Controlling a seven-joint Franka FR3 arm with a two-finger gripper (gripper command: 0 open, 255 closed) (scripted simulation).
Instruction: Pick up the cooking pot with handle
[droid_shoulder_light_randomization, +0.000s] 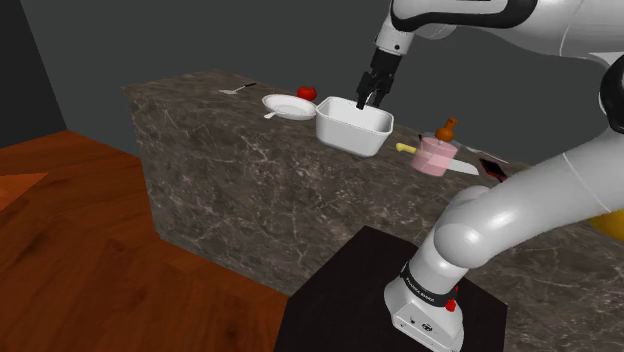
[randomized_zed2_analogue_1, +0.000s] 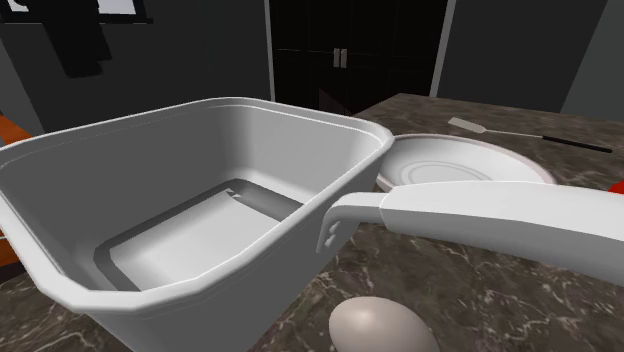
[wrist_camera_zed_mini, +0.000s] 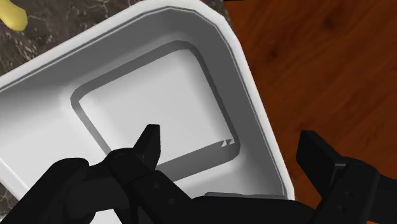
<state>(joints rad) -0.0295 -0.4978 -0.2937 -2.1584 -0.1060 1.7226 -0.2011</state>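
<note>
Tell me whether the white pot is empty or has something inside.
Empty: the white pot has a bare floor and bare walls inside, seen in the second exterior and wrist views.

Smooth matt white pot (droid_shoulder_light_randomization: 353, 127); veined dark stone counter (droid_shoulder_light_randomization: 230, 170); grained wooden floor (droid_shoulder_light_randomization: 80, 240)

— How many pots on the desk (droid_shoulder_light_randomization: 250, 150)?
— Two: one white pot (droid_shoulder_light_randomization: 353, 128) at the pincer (droid_shoulder_light_randomization: 368, 100), one pink pot (droid_shoulder_light_randomization: 435, 157) off to the pincer's side.
— And the rest?
— Among other things, one plate (droid_shoulder_light_randomization: 288, 107), one red fruit (droid_shoulder_light_randomization: 307, 93), one egg (randomized_zed2_analogue_1: 380, 328).
</note>
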